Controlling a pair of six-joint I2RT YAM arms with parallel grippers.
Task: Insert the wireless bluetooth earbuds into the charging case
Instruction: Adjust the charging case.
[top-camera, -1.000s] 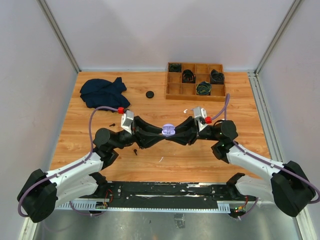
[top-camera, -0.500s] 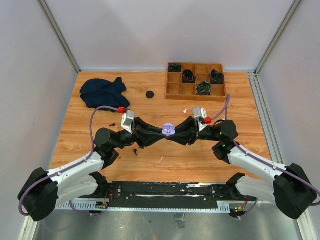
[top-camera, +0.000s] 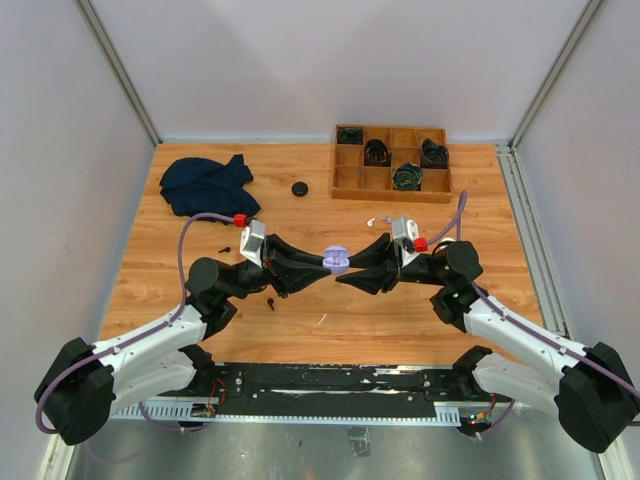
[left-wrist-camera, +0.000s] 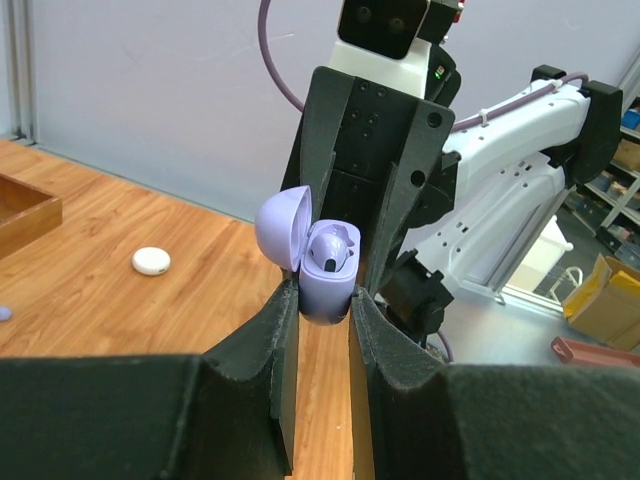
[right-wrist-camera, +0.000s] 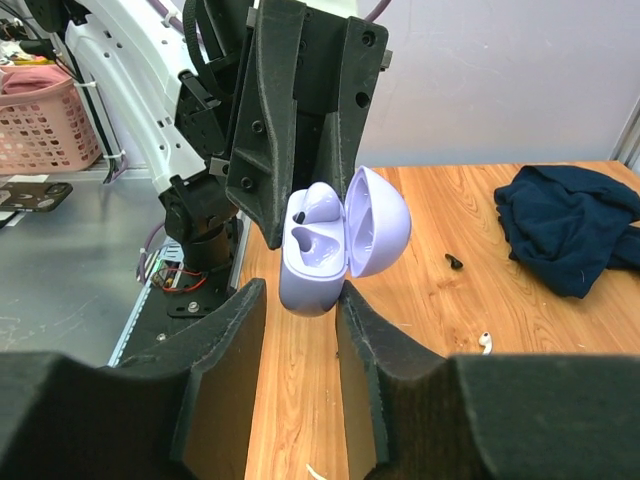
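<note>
A pale purple charging case (top-camera: 336, 260) hangs open above the table's middle, lid up. My left gripper (top-camera: 325, 262) is shut on its base; the left wrist view shows the fingers clamping the case (left-wrist-camera: 325, 285) at the left gripper (left-wrist-camera: 323, 300). One purple earbud (left-wrist-camera: 332, 250) sits in a socket, and the other socket (right-wrist-camera: 322, 243) is empty. My right gripper (top-camera: 352, 268) is open, and its jaws stand either side of the case (right-wrist-camera: 318, 270) with a gap, as the right gripper (right-wrist-camera: 300, 295) shows in its wrist view. A white earbud (right-wrist-camera: 486, 342) and a black earbud (right-wrist-camera: 455, 262) lie on the table.
A dark blue cloth (top-camera: 205, 183) lies at the back left, with a black round case (top-camera: 299, 188) beside it. A wooden tray (top-camera: 354, 181) holds coiled cables at the back right. A white round case (left-wrist-camera: 151, 261) and small black buds (top-camera: 271, 303) lie on the wood.
My right gripper has drawn back a little to the right, away from the case. The left gripper still holds the open case in the same place.
</note>
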